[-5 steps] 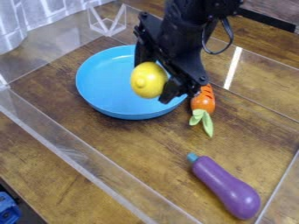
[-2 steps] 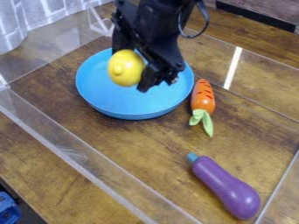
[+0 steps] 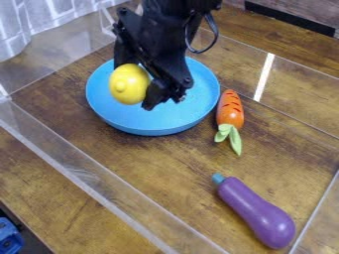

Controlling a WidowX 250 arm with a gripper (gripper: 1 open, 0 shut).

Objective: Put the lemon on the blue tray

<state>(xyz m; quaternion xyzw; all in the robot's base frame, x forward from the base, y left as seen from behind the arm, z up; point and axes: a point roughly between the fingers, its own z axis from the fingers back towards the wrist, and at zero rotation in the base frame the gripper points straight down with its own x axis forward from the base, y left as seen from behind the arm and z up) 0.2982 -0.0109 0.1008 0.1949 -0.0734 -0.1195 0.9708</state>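
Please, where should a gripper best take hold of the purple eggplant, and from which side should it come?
Grip the eggplant from above, fingers across its thick purple middle. It lies flat on the table, green stem end toward the carrot, and nothing crowds its sides.

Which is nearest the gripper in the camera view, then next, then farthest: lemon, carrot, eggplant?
1. Lemon: held in the gripper, over the blue tray.
2. Carrot: on the table just right of the tray.
3. Eggplant: far off, at lower right.

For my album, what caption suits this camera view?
Gripper holding a lemon over the blue tray.
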